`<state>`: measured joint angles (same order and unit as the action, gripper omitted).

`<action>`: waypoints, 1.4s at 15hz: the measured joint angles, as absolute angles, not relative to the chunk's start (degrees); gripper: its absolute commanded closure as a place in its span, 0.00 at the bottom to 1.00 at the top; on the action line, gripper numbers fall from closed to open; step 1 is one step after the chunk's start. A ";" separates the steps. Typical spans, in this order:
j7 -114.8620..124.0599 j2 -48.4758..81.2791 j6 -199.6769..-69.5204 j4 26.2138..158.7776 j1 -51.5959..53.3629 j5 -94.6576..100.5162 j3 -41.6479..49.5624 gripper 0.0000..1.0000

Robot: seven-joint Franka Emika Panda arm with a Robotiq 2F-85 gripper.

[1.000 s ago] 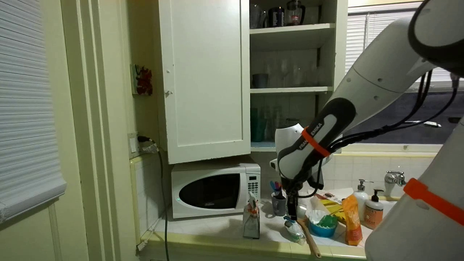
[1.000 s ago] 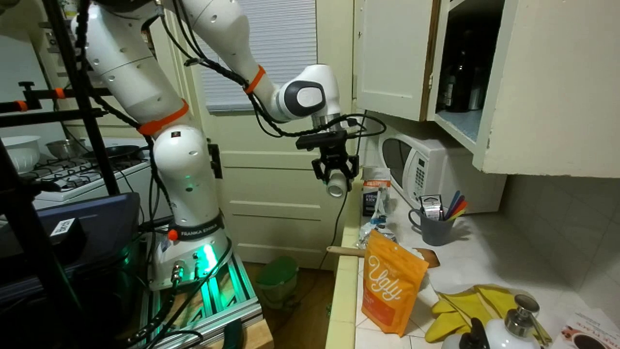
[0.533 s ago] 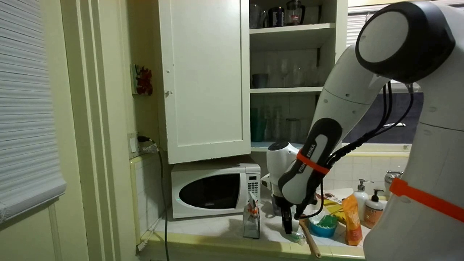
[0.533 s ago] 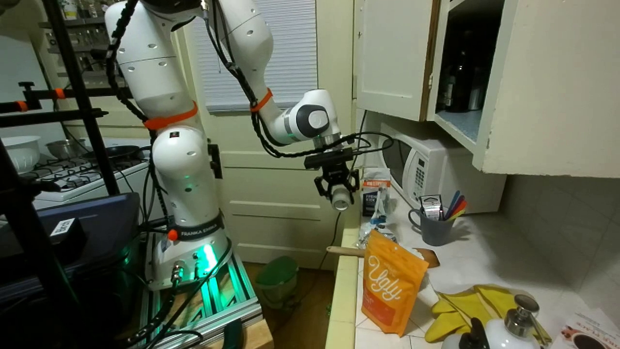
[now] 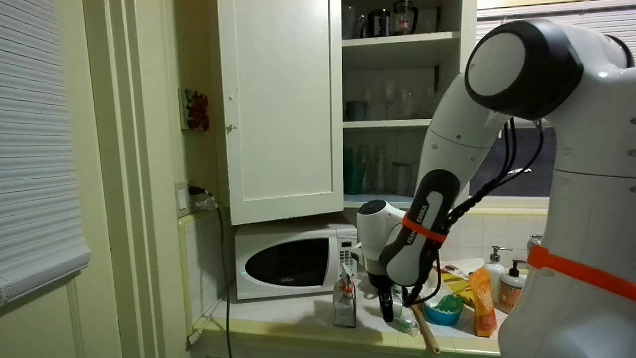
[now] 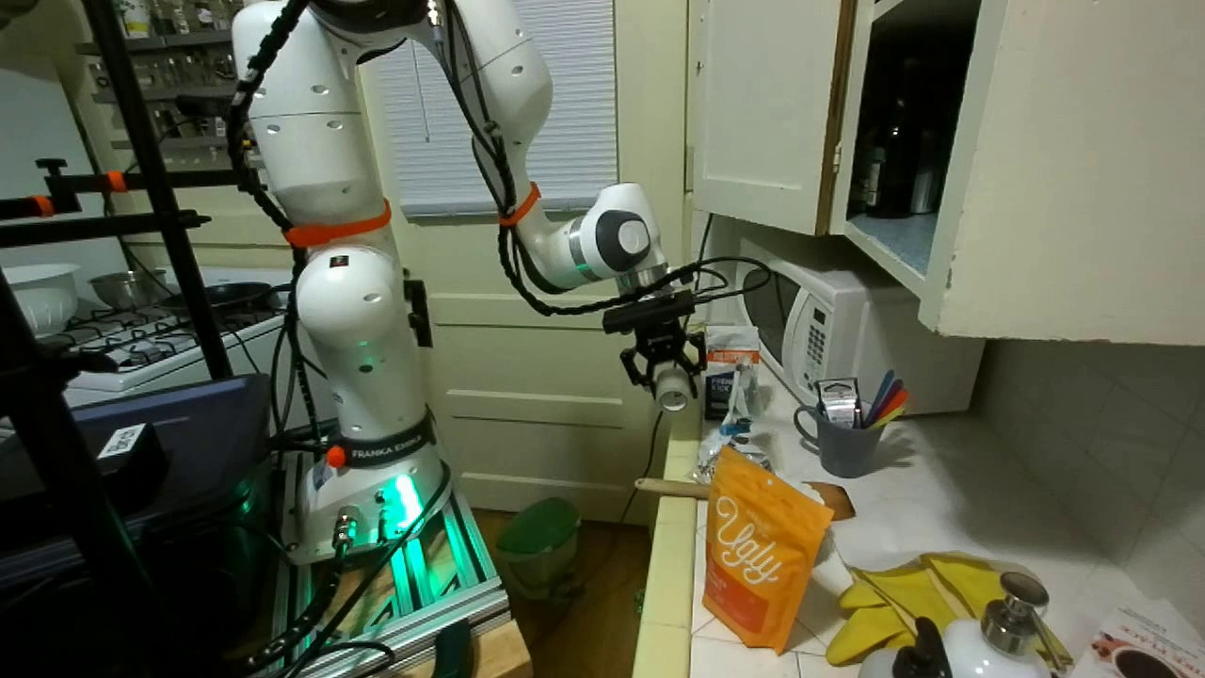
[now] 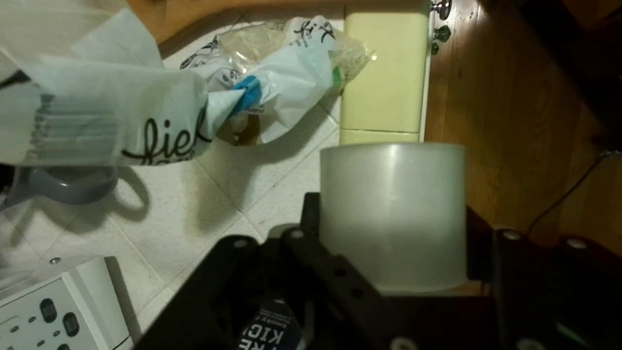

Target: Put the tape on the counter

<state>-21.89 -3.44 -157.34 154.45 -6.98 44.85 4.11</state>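
Near the front edge of the counter (image 6: 998, 513), the gripper (image 7: 392, 238) holds the tape (image 7: 392, 204) in the air. Its two jaws are clamped on the tape, one at each side, as the wrist view shows well. In an exterior view, the tape (image 6: 672, 388) shows its round end to the camera. Whether it is above the counter or slightly in front of it, I cannot tell. On the counter, the bag (image 7: 286, 80) lies near the wooden handle (image 5: 427, 330), and the mug (image 6: 849, 449) and the microwave (image 5: 287, 261) stand farther back. The orange pouch (image 6: 761, 556) stands there also.
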 measured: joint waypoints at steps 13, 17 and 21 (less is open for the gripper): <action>3.20 12.58 -153.20 140.31 -5.16 69.04 4.12 0.13; 4.52 15.04 -152.42 137.88 -5.10 69.09 4.21 0.00; 4.95 15.19 -152.41 136.86 -5.17 69.09 4.47 0.00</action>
<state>4.95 15.19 -152.41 136.86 -5.17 69.09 4.47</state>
